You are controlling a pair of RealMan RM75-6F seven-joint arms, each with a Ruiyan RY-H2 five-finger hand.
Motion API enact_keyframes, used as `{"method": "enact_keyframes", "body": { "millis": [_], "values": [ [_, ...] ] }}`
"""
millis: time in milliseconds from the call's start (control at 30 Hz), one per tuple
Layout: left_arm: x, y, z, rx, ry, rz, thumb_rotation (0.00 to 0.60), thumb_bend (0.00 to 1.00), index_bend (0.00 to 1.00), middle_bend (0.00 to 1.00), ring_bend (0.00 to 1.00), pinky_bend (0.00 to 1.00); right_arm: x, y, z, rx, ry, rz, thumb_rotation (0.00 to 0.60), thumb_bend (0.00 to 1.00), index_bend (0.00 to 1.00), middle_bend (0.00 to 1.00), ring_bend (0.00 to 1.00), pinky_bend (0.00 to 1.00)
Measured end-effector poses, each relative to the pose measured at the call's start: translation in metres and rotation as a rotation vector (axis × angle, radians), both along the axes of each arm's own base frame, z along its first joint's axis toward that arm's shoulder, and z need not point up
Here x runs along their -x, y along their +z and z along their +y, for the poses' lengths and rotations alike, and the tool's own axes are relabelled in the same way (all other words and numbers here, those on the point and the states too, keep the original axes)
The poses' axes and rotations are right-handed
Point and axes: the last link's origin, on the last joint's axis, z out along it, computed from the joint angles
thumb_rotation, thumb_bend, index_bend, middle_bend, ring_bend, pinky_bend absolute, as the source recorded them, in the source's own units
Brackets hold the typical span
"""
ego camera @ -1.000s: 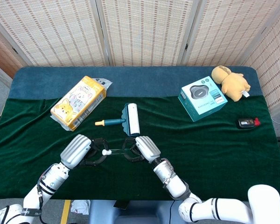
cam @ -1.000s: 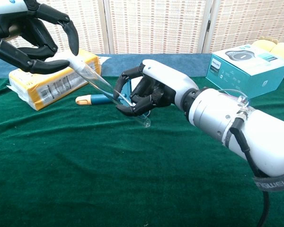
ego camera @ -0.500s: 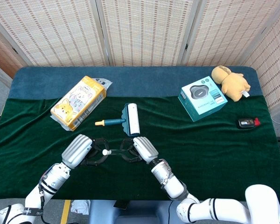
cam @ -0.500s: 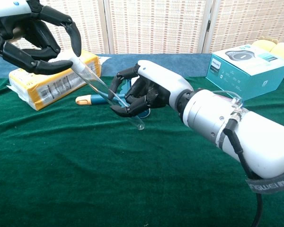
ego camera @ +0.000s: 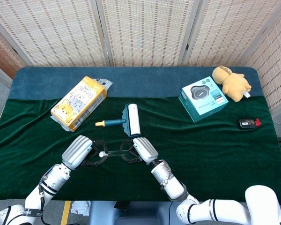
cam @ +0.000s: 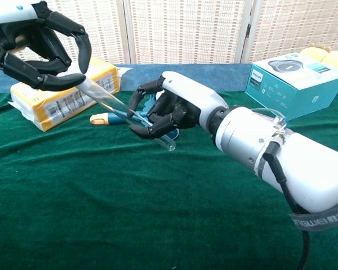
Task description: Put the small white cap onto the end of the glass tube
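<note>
The glass tube (cam: 127, 115) slants from upper left down to its rounded end (cam: 169, 145) in the chest view. In the head view the tube (ego camera: 114, 152) lies between both hands above the green cloth. My right hand (cam: 168, 108) (ego camera: 138, 149) grips the tube around its lower part. My left hand (cam: 38, 46) (ego camera: 83, 151) pinches the small white cap (cam: 83, 80) (ego camera: 101, 153) at the tube's upper end. The cap touches that end; how far it is seated I cannot tell.
A yellow tissue pack (ego camera: 78, 103) and a teal lint roller (ego camera: 127, 119) lie just behind the hands. A teal box (ego camera: 203, 98), a plush toy (ego camera: 230, 82) and a small black device (ego camera: 249, 123) sit at the right. The green cloth (ego camera: 210, 150) covers the table.
My right hand has shifted a little to the left with the tube. The tube's upper end now sits deeper between the left hand's fingers, against the cap.
</note>
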Motion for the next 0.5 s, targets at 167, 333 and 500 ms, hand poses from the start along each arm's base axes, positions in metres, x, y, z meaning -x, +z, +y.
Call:
{"method": "enact_keyframes", "body": {
  "millis": [167,333,500],
  "values": [
    [0.003,0.002,0.000,0.008,0.004,0.016,0.600,0.39,0.14,1.00,0.85,0.74,0.004,0.001,-0.002,0.011,0.003,0.032,0.600,0.63,0.88,0.99,1.00,1.00],
    [0.009,0.006,0.001,-0.001,0.014,0.020,0.600,0.38,0.13,1.00,0.80,0.74,0.016,0.006,-0.006,0.040,0.011,0.110,0.600,0.63,0.88,0.99,1.00,1.00],
    [0.023,0.012,0.004,-0.041,0.044,0.033,0.600,0.38,0.13,0.96,0.75,0.74,0.041,0.013,-0.013,0.084,0.014,0.251,0.600,0.63,0.88,0.99,1.00,1.00]
  ]
}}
